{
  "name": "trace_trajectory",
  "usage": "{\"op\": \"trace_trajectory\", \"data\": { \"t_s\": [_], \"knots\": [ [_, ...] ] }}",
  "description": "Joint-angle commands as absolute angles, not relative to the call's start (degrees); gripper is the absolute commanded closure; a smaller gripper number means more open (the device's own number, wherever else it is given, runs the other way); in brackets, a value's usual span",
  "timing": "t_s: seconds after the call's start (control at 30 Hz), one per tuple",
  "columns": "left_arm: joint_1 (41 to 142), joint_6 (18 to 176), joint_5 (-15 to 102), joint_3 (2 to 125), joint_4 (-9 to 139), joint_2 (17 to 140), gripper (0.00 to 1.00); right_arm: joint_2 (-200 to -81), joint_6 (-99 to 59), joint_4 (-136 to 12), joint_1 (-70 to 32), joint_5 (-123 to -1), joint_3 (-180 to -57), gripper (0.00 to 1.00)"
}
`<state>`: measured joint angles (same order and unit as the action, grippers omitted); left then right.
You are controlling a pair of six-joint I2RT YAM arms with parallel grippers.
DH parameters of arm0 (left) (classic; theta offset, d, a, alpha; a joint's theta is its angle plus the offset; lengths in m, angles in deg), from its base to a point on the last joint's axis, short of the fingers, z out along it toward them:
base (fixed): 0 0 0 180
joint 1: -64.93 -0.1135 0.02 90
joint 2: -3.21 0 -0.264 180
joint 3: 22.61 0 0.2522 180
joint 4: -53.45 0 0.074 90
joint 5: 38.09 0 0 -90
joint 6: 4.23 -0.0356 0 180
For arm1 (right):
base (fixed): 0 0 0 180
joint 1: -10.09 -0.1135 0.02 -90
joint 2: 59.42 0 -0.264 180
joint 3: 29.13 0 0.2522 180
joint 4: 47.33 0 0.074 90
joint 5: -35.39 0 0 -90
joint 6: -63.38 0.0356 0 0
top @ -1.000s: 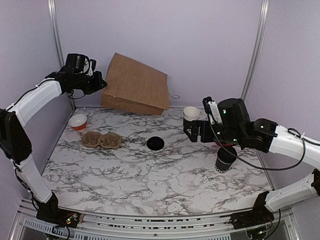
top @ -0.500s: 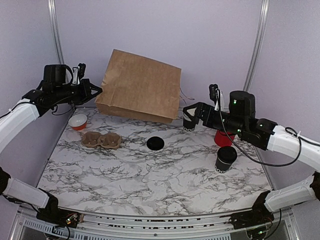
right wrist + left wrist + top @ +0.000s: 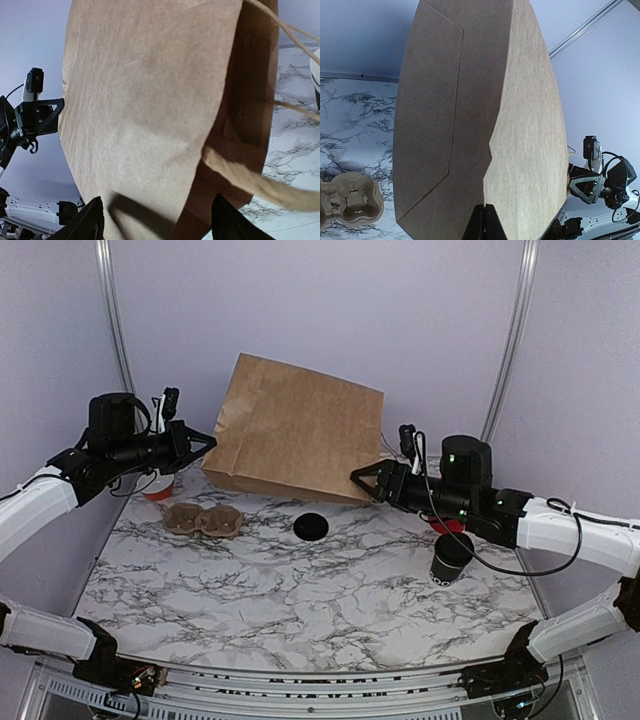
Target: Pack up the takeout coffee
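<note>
With the left gripper (image 3: 208, 438) clamping the paper bag (image 3: 300, 430) and the right gripper (image 3: 357, 478) straddling its edge, fingers spread, the takeout coffee cup (image 3: 452, 558) is standing behind that gripper, probably light and crushable, warranting a gentle mid-wall grasp.

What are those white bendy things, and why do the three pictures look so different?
They are two robot arms, each ending in a two-finger gripper. One picture looks down from above; the other two come from small cameras on the wrists, so the brown paper bag fills them. The left gripper pinches one edge of the bag. The right gripper is open at the bag's other side. On the marble table are a black cup, a round black lid apart from it, and a cardboard cup tray.
</note>
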<state>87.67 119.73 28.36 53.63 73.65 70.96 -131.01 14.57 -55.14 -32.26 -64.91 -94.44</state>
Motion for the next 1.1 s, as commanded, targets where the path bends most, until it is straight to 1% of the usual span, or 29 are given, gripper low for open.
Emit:
{"op": "trace_trajectory", "data": {
  "t_s": [0.0,0.13,0.3,0.37,0.4,0.43,0.47,0.5,0.53,0.6,0.67,0.77,0.8,0.9,1.07],
  "knots": [
    [88.9,121.4,28.3,51.5,68.8,69.7,1.0,-129.6,15.6,-52.4,-35.2,-64.1,-96.3,0.34],
    [89.4,122.6,28.7,49.5,67.1,69.6,1.0,-129.5,15.5,-53.7,-36.7,-62.7,-97.4,0.48],
    [89.5,123.1,29.0,47.5,66.9,69.5,1.0,-127.6,14.8,-57.4,-36.7,-59.3,-99.0,0.71],
    [89.5,123.6,29.4,46.2,66.7,69.4,1.0,-127.1,13.8,-59.4,-36.8,-58.7,-100.5,0.83],
    [89.6,123.8,29.5,45.5,66.6,69.2,0.97,-127.0,13.2,-60.4,-36.8,-58.5,-101.2,0.89],
    [89.8,124.0,29.6,44.6,66.6,69.1,0.92,-126.9,12.6,-61.5,-36.9,-58.5,-101.9,0.98],
    [89.9,124.1,29.7,43.7,66.5,68.9,0.9,-127.0,11.8,-62.8,-36.9,-58.5,-102.9,1.0],
    [90.2,124.1,29.8,42.9,66.3,68.7,0.86,-127.3,10.8,-64.3,-37.0,-58.6,-104.1,1.0],
    [90.3,124.1,29.8,42.2,66.2,68.6,0.79,-127.6,9.8,-65.9,-37.2,-58.8,-105.4,1.0],
    [90.6,124.0,30.5,41.2,66.6,68.4,0.56,-128.7,7.1,-69.8,-37.6,-58.7,-108.9,1.0],
    [90.7,123.2,32.4,40.7,67.9,67.7,0.48,-130.1,4.0,-75.3,-37.6,-58.9,-112.8,1.0],
    [90.8,121.3,35.9,40.9,72.1,66.9,0.42,-132.8,-1.0,-86.1,-37.6,-58.2,-121.2,1.0],
    [90.8,120.5,36.3,41.2,73.4,66.9,0.41,-133.4,-2.6,-89.5,-39.3,-57.8,-123.8,1.0],
    [90.8,118.9,37.5,41.4,75.7,67.1,0.41,-134.7,-5.8,-99.0,-40.3,-56.8,-130.6,1.0],
    [90.8,117.5,36.9,41.6,77.0,67.7,0.4,-139.9,-9.2,-113.1,-43.8,-55.6,-141.1,1.0]
  ]
}}
